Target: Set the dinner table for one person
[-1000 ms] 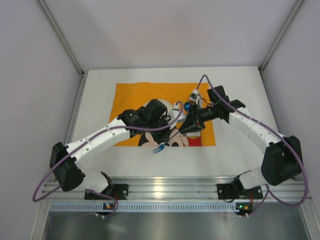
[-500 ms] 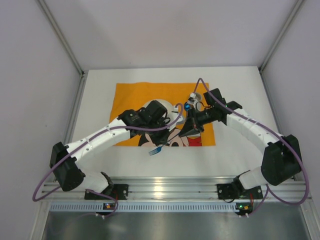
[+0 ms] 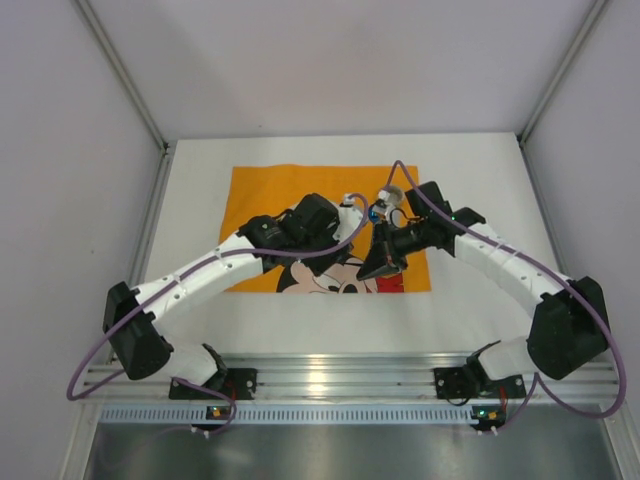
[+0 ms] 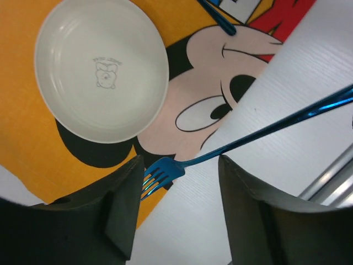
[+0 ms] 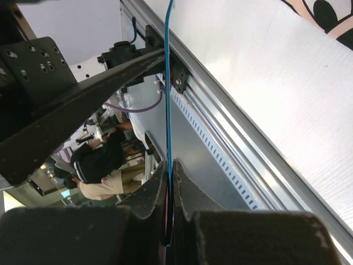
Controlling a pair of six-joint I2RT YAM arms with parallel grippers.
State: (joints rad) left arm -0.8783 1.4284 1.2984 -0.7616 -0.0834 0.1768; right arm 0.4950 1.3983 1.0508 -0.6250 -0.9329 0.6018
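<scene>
Checking both wrists, we find the left gripper (image 4: 181, 162) parted, the blue fork (image 4: 164, 172) tip between its fingers, the dinner table (image 4: 309, 55) behind; the right gripper (image 5: 171, 176) pinches a thin blue utensil (image 5: 167, 83).

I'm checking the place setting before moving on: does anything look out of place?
The blue fork is not laid down: the right hand pinches its handle, and its tines hang slantwise inside the open left hand, at the orange mat's edge.

Plain pale walls (image 3: 330, 60) on three sides
</scene>
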